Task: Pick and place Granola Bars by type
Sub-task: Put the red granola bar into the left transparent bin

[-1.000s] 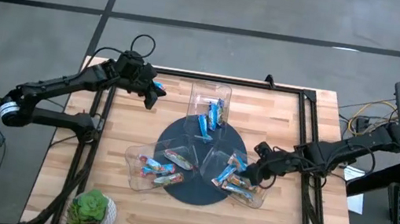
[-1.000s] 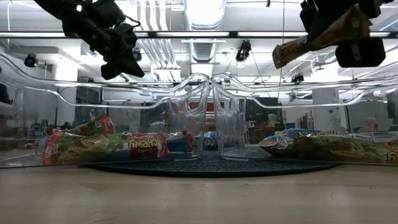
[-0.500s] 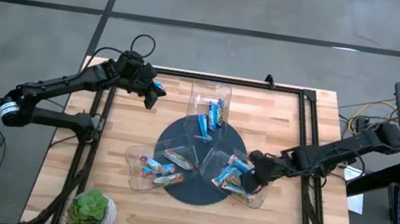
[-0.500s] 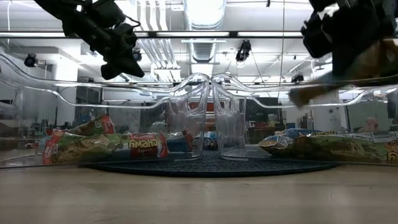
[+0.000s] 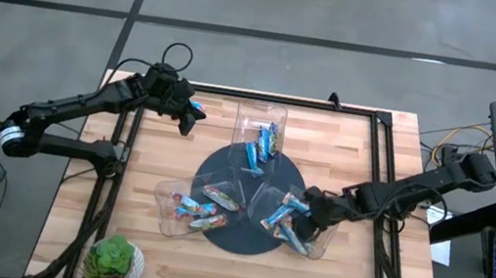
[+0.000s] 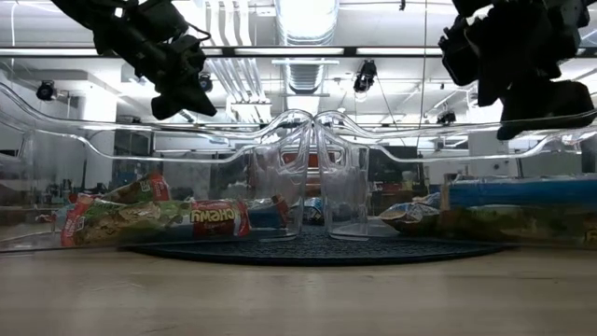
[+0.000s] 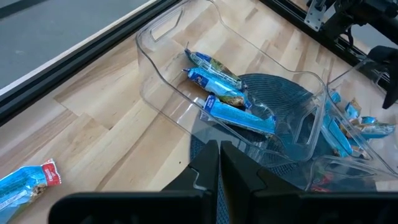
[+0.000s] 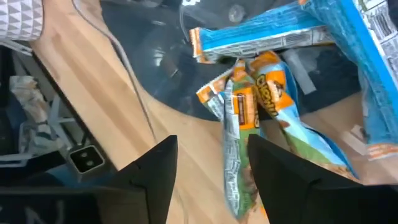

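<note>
Right gripper (image 5: 308,210) over the right tray (image 5: 311,247), jaws spread, holding nothing; bars (image 5: 283,218) lie inside by type. Left gripper (image 5: 185,115) closed, empty, behind the mat (image 5: 238,236), one loose bar (image 5: 195,109) beside it.

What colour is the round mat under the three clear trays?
Dark, near black mat; it shows best in the high view.

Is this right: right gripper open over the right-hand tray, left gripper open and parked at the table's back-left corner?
Not quite: the left gripper is shut; the left wrist view shows its fingers pressed together. The rest holds: the right gripper is open over the right-hand tray, and the left one sits at the back-left corner.
</note>
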You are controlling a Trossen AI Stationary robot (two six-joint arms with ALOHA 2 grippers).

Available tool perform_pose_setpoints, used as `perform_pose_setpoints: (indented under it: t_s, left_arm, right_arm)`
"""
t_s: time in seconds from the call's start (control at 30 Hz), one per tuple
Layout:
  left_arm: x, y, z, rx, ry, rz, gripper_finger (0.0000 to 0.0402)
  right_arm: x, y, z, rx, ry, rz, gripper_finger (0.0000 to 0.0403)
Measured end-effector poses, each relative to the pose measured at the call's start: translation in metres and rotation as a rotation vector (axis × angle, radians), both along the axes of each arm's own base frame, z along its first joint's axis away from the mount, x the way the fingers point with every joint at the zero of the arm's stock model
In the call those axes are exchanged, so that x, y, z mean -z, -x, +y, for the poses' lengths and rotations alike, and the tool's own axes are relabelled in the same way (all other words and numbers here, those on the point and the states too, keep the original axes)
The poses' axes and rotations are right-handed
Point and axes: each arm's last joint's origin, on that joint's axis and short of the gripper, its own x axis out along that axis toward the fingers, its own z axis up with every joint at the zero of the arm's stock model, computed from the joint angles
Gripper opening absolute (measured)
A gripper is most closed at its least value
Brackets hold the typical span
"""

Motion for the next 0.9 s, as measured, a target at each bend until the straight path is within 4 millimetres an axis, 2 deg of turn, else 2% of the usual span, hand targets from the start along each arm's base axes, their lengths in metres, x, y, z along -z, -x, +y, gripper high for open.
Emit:
perform_pose_setpoints:
  t_s: [0.2, 0.3, 0.47, 0.67, 0.77, 0.9]
  left_arm:
    - [-0.001, -0.001, 0.000, 0.001, -0.007, -0.010, 0.0001]
    - [-0.004, -0.002, 0.001, 0.020, -0.019, -0.046, 0.0013]
    - [-0.010, -0.006, 0.002, 0.048, -0.046, -0.113, 0.0076]
    - [-0.010, -0.005, 0.003, 0.042, -0.077, -0.102, 0.0162]
    - [-0.015, -0.005, 0.003, 0.050, -0.101, -0.051, 0.0192]
    - [-0.025, -0.007, 0.008, 0.053, -0.129, 0.071, 0.0210]
  right_arm:
    - [-0.001, -0.001, -0.001, 0.014, 0.022, -0.012, 0.0180]
    - [-0.001, -0.001, -0.001, 0.024, 0.035, -0.016, 0.0174]
    - [-0.001, -0.001, -0.001, 0.029, 0.039, -0.018, 0.0171]
    - [-0.002, -0.002, -0.003, 0.068, 0.090, -0.037, 0.0171]
    - [-0.002, -0.002, -0.004, 0.079, 0.099, -0.040, 0.0171]
    - [-0.002, -0.003, -0.006, 0.085, 0.102, -0.041, 0.0171]
